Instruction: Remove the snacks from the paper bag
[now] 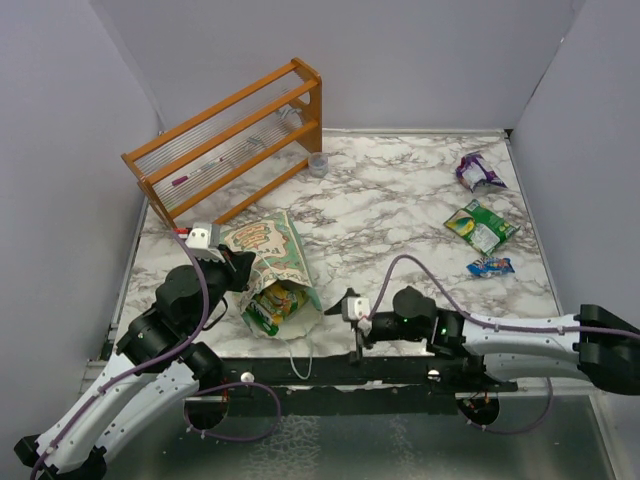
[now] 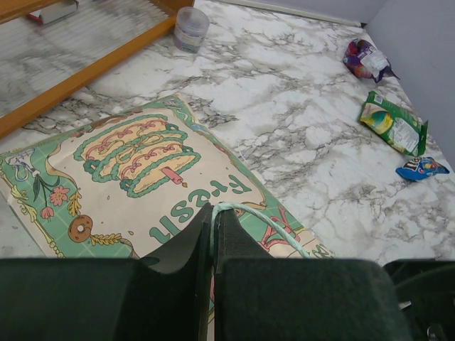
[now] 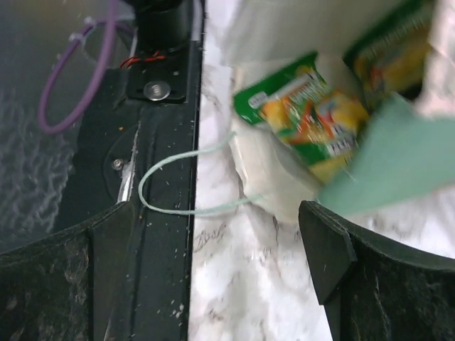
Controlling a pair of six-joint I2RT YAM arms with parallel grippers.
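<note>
The paper bag (image 1: 268, 248) lies on its side at the left, printed front up (image 2: 128, 177), its mouth facing the near edge. My left gripper (image 1: 243, 266) is shut on the bag's pale green string handle (image 2: 245, 213), pinched between the fingers. A green-and-yellow snack packet (image 1: 272, 306) shows in the bag's mouth (image 3: 313, 117). My right gripper (image 1: 345, 305) stands open just right of that mouth, holding nothing (image 3: 213, 234). Out on the marble lie a purple packet (image 1: 480, 172), a green packet (image 1: 480, 226) and a small blue packet (image 1: 491, 266).
An orange wooden rack (image 1: 235, 135) stands at the back left, with a small clear cup (image 1: 318, 163) beside it. The bag's second string handle (image 3: 170, 192) loops over the black base rail (image 1: 400, 375) at the near edge. Grey walls close both sides.
</note>
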